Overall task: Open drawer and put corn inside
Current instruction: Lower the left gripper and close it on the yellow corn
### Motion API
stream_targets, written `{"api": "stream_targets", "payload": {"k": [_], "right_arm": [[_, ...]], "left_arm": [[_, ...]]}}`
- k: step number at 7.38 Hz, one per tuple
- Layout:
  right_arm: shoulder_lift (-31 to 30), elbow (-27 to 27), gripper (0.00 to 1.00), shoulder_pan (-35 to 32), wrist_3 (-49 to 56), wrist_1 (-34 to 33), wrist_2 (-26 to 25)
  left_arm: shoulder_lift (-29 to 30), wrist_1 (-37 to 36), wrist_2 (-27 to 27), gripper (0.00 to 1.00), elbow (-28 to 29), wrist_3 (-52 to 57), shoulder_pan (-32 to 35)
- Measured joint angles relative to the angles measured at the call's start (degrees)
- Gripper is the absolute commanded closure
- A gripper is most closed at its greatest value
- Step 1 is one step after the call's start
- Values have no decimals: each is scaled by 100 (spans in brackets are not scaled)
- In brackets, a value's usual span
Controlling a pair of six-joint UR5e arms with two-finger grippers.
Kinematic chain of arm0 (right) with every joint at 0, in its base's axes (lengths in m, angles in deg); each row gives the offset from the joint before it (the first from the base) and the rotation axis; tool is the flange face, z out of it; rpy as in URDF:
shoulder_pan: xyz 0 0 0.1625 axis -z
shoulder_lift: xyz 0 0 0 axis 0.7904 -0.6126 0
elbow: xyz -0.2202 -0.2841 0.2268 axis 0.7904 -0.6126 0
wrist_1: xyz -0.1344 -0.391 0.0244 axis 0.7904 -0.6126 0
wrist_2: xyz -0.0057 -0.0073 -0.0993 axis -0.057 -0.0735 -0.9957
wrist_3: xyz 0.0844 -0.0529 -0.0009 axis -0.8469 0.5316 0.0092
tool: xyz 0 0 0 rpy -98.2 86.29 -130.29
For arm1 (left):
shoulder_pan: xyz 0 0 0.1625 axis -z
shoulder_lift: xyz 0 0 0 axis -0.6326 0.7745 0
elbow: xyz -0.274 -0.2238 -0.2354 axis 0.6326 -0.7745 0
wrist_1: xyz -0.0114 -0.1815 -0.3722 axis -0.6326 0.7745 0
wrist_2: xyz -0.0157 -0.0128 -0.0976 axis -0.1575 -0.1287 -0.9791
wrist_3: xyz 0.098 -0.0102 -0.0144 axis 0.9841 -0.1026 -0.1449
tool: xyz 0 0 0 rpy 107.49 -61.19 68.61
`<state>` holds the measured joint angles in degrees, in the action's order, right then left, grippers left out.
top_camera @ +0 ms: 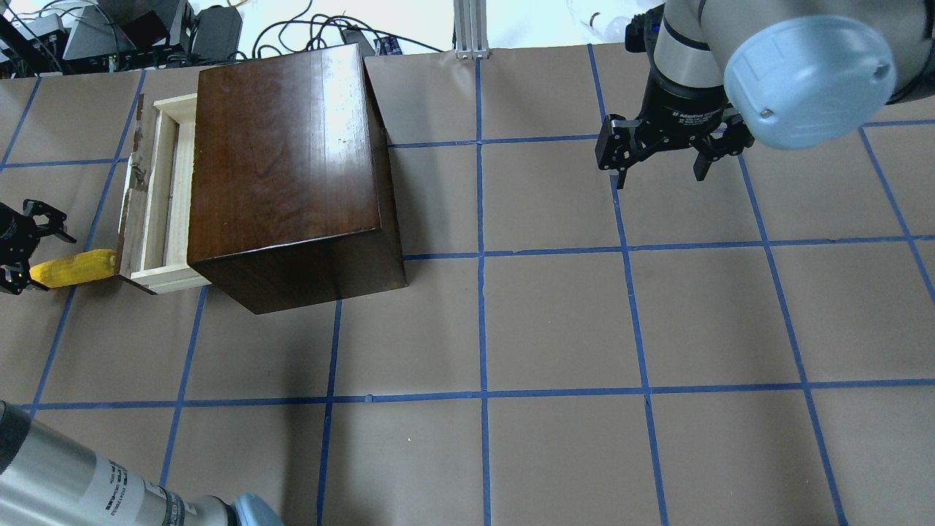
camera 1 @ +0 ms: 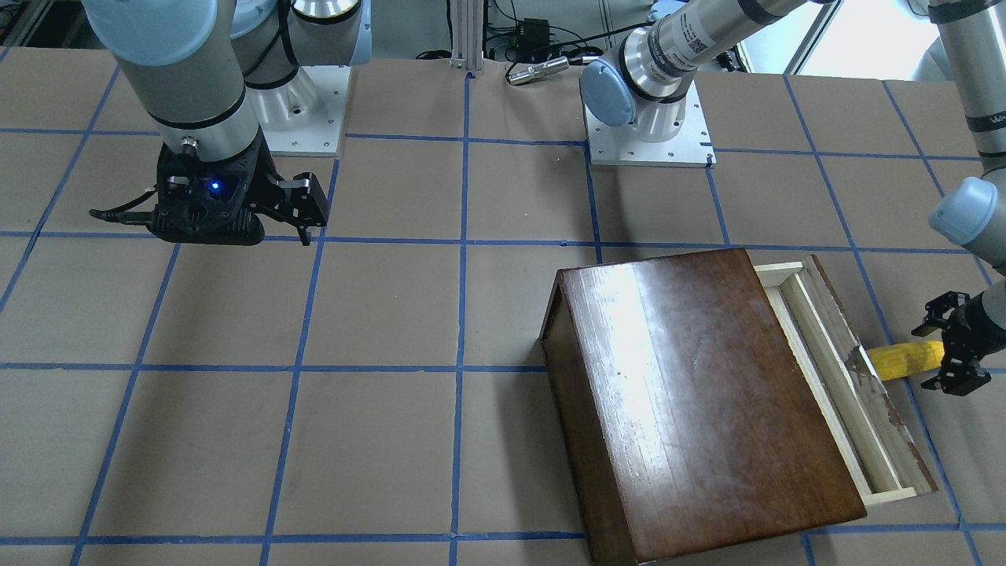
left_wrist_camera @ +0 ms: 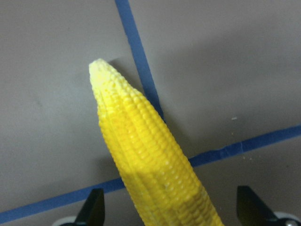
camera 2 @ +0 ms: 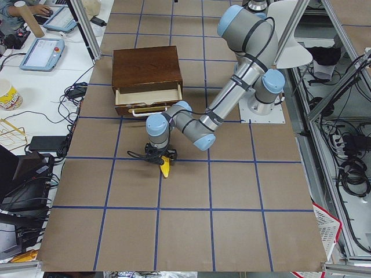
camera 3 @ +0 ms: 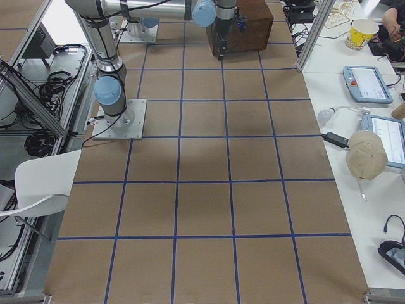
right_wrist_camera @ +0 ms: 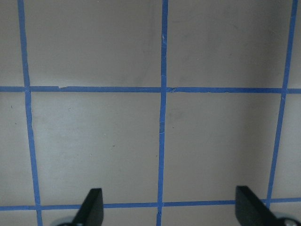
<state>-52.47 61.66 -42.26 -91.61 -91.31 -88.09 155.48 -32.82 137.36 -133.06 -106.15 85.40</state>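
Note:
The glossy dark-brown box (camera 1: pixel 692 393) stands with its drawer (camera 1: pixel 853 385) pulled out, showing the pale wood tray and worn front panel (top_camera: pixel 130 212). The yellow corn (camera 1: pixel 904 359) lies on the table just outside that panel, its tip away from the drawer. My left gripper (camera 1: pixel 934 354) is open around the corn's thick end. In the left wrist view the fingers (left_wrist_camera: pixel 94 209) stand well apart on either side of the corn (left_wrist_camera: pixel 141 146) without touching it. My right gripper (top_camera: pixel 661 172) hangs open and empty above the bare table, far from the box.
The brown paper table (top_camera: pixel 555 321) carries a blue tape grid. The box (top_camera: pixel 285 161) sits near the far left corner in the overhead view. The arm bases (camera 1: pixel 648 134) stand at the table's robot side. Cables and devices lie beyond the table's edge (top_camera: pixel 146 33).

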Motion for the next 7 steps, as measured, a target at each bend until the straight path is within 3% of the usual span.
{"api": "stream_targets", "payload": {"k": [7], "right_arm": [[0, 0, 0, 0, 0, 0, -1]], "left_arm": [[78, -43, -221, 0, 61, -1790, 83]]}}
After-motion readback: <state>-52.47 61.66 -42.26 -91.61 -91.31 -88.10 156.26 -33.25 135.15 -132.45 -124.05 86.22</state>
